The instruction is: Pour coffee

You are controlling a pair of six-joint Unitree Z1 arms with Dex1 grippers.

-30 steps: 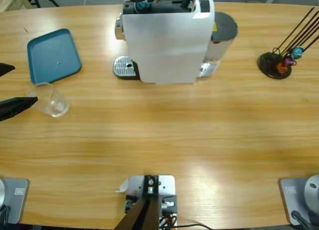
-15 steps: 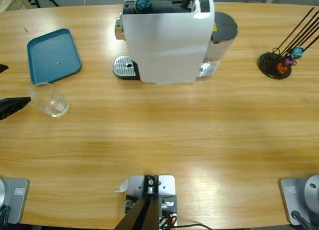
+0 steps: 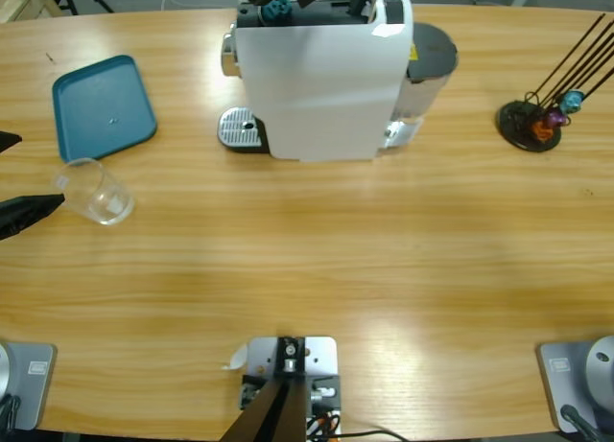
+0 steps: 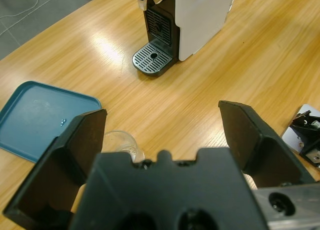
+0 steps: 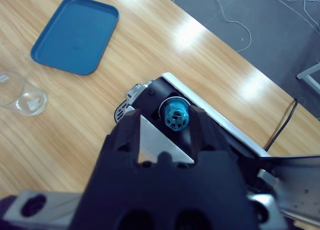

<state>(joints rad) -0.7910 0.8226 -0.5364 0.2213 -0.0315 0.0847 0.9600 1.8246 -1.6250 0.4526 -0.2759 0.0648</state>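
Coffee unseen; glass [image 3: 97, 192] empty by wide-open left gripper [image 4: 162, 135]; right gripper [image 5: 164, 124] hovers over teal capsule [image 5: 175, 115].

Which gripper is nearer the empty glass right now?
Left. The left gripper sits at the table's edge, jaws open beside the glass. The right gripper is far off, over the teal capsule atop the coffee machine.

flat teal-blue plastic tray [image 3: 103, 107] | clear, colourless drinking glass [image 3: 96, 191] | boxy white-and-black coffee machine [image 3: 321, 73] with silver perforated drip grille [image 3: 240, 129] | small teal ribbed capsule [image 5: 176, 115] | pale honey wood-grain table [image 3: 317, 260]
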